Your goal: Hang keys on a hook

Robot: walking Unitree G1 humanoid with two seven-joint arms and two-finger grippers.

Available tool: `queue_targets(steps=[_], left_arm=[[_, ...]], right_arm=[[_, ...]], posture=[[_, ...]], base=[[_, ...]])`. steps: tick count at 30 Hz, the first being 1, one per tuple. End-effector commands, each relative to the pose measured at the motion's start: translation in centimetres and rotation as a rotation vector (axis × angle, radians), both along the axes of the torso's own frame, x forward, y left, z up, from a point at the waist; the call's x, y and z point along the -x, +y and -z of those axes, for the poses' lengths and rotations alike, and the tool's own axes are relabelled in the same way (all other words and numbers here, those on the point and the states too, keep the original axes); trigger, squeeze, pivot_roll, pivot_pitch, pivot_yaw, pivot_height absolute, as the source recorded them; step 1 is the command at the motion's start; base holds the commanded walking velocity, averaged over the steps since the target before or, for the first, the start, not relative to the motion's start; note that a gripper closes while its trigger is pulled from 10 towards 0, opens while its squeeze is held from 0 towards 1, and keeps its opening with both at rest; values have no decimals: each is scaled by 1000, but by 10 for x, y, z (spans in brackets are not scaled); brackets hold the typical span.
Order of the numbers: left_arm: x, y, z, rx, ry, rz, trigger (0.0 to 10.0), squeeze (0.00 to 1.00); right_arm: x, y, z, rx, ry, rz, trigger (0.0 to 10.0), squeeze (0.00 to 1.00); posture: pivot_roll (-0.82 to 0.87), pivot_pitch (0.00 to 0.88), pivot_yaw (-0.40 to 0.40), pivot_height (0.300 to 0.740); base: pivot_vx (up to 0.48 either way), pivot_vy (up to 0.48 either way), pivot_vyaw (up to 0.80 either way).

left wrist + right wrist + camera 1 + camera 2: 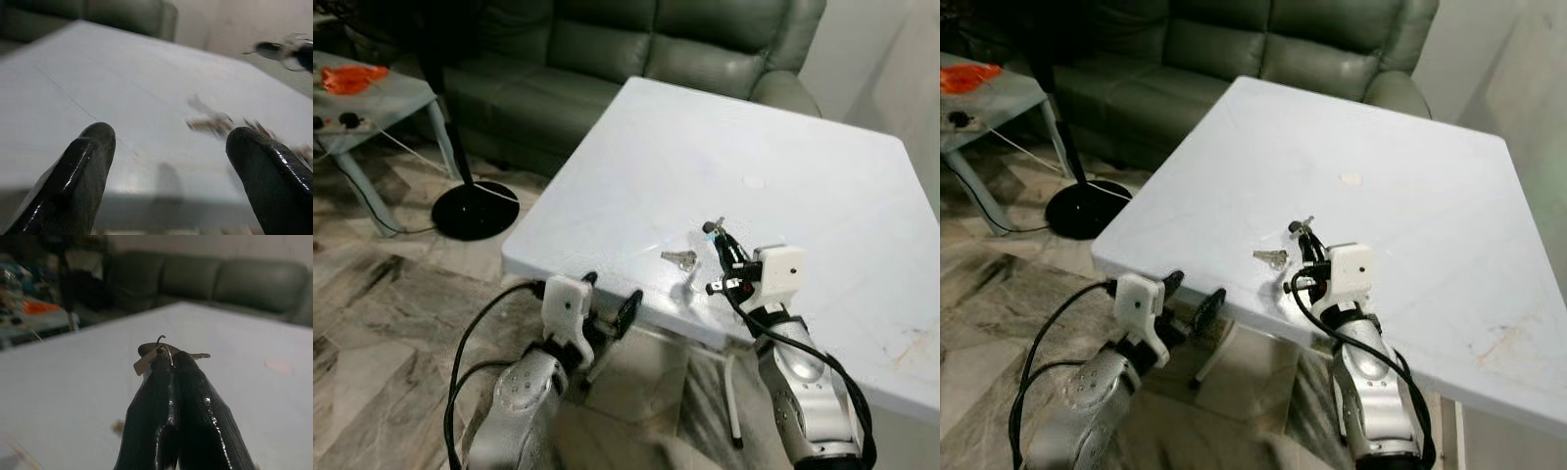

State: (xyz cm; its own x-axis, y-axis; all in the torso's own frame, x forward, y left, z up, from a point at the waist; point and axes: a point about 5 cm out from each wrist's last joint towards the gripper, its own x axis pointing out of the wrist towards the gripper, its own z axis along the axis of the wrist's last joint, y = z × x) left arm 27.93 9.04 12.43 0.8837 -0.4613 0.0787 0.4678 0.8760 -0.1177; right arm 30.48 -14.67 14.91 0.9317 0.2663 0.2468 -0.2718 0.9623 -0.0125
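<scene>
Keys (679,258) lie on the white table (822,186) beside the raised right pincer (715,235) pinching a bunch of keys; left pincer (609,299) spread.

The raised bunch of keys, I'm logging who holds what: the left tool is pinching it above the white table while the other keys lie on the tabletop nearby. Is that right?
Not quite: the right tool is pinching the bunch of keys, not the left. The right wrist view shows its fingers shut on it. The left tool is open at the white table edge. The other keys do lie on the tabletop nearby.
</scene>
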Motion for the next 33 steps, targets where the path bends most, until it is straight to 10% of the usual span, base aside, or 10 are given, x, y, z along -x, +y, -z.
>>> queue_targets(steps=[1, 8, 10, 14, 24, 27, 33], left_arm=[[-7, 6, 0, 2, -4, -48, 10000, 0], [-28, 18, -10, 22, -46, -118, 10000, 0], [-32, 18, -13, 25, -57, -121, 10000, 0], [-36, 18, -15, 29, -67, -120, 10000, 0], [-41, 17, -18, 52, -88, -137, 10000, 0], [-42, 17, -17, 57, -89, -142, 10000, 0], [-42, 17, -16, 63, -88, -149, 10000, 0]], right_arm=[[-3, -9, -9, 42, -50, 6, 10000, 0], [-9, -9, -32, 481, -266, -16, 10000, 0], [-11, -8, -35, 848, -391, -35, 10000, 0], [-13, -6, -34, 1170, -507, -69, 10000, 0], [-24, -15, -34, 1166, -514, 43, 10000, 0], [-32, -23, -35, 554, -210, 65, 10000, 0], [-30, -23, -32, 380, -137, 7, 10000, 0]], posture=[[31, 11, -111, 740], [28, 0, -111, 740], [23, 0, -109, 740], [23, 0, -110, 740], [25, 3, -118, 740], [27, 7, -122, 740], [22, 15, -126, 740]], base=[[0, 0, 0], [0, 0, 0], [0, 0, 0], [0, 0, 0], [0, 0, 0], [0, 0, 0], [0, 0, 0]])
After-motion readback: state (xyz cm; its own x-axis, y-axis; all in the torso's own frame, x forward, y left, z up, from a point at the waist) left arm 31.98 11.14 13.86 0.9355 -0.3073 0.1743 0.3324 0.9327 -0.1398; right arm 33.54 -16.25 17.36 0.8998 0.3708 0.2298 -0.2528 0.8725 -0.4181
